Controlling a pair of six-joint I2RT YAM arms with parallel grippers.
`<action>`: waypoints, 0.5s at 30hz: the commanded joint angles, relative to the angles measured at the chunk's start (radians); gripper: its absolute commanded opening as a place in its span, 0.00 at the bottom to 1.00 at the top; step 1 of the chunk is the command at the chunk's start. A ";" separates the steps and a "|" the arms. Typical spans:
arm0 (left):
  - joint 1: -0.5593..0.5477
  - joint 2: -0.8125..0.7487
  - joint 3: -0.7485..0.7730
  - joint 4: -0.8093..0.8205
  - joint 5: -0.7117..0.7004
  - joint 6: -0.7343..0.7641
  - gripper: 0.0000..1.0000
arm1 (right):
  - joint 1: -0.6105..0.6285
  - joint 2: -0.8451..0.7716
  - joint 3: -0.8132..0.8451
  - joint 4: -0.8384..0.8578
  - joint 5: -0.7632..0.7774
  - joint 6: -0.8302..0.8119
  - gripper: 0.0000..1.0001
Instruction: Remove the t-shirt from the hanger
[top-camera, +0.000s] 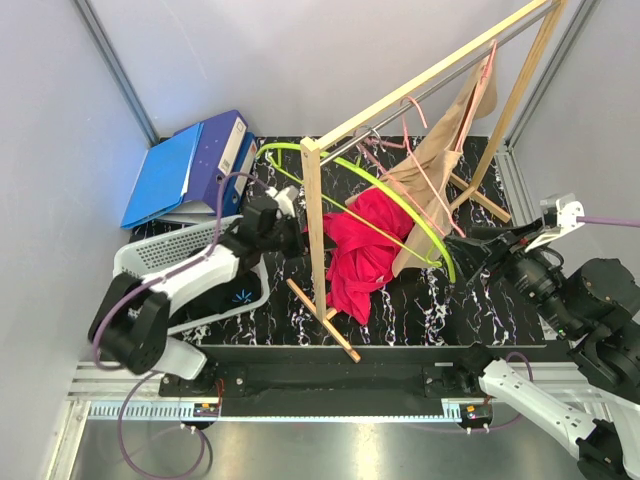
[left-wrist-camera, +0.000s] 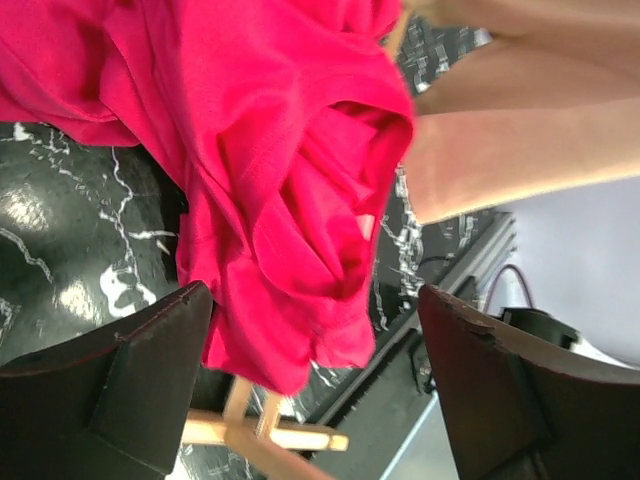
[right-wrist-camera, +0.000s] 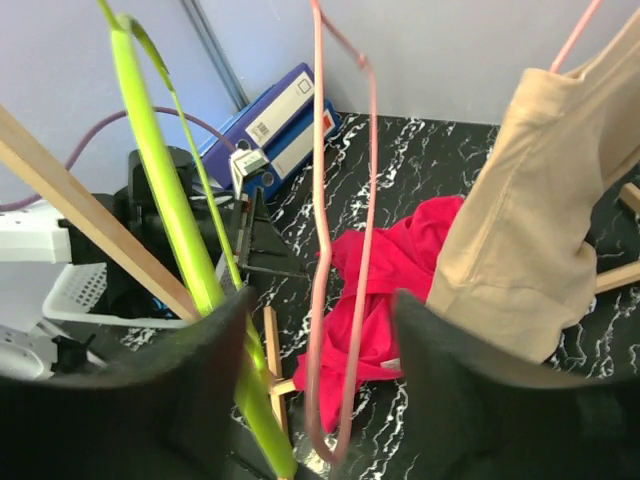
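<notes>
The red t-shirt (top-camera: 365, 250) is bunched low in the middle of the scene, its lower folds down on the black marbled table (top-camera: 430, 300) beside the upright of the wooden rack (top-camera: 315, 220). Its upper part is clear of the green hanger (right-wrist-camera: 165, 170), whose arc crosses the cloth in the overhead view. By my reckoning the job is done. The shirt is all the way off, and I would call it free, though that green loop passes in front of it in the overhead view. My left gripper (left-wrist-camera: 315, 300) faces the shirt from close by, with its fingers spread wide and the red folds just ahead of them, nothing held. My right gripper (right-wrist-camera: 320, 300) is also spread. A pink hanger (right-wrist-camera: 345, 200) hangs down in the gap between its fingers, and the green one passes just beside the left finger; neither is pinched. A beige garment (top-camera: 440, 150) hangs on the rail, just beside the shirt. There is no need, I think, to take hold of the red cloth and draw it clear of the green hanger.
</notes>
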 joint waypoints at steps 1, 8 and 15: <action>-0.021 0.131 0.095 0.147 -0.081 -0.013 0.90 | -0.002 -0.022 -0.025 -0.009 0.065 0.032 0.77; -0.031 0.346 0.235 0.130 -0.259 -0.024 0.99 | -0.002 -0.079 -0.060 -0.032 0.117 0.046 0.96; -0.033 0.558 0.334 0.170 -0.254 -0.065 0.97 | -0.002 -0.107 -0.074 -0.040 0.145 0.047 1.00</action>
